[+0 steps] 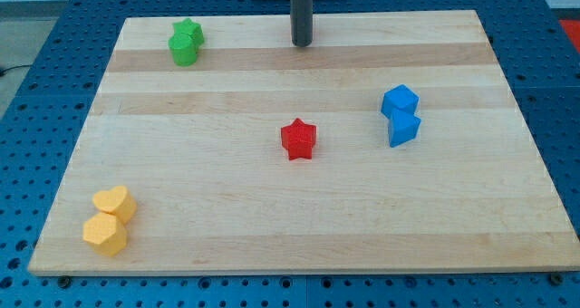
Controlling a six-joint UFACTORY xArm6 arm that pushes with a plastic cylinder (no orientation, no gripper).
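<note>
My tip [301, 43] rests near the top edge of the wooden board, at the view's top centre, touching no block. There are two green blocks to its left: a green star [190, 32] with a green cylinder [183, 50] pressed against it. A red star [298, 139] lies well below the tip, near the board's middle. To the right sit two blue blocks touching each other, a blue cube [400, 101] above a blue wedge-like block [404, 129]. At the bottom left a yellow heart [115, 203] touches a yellow hexagon [106, 235].
The wooden board [227, 235] lies on a blue perforated table [36, 36]. The rod rises out of the view's top edge.
</note>
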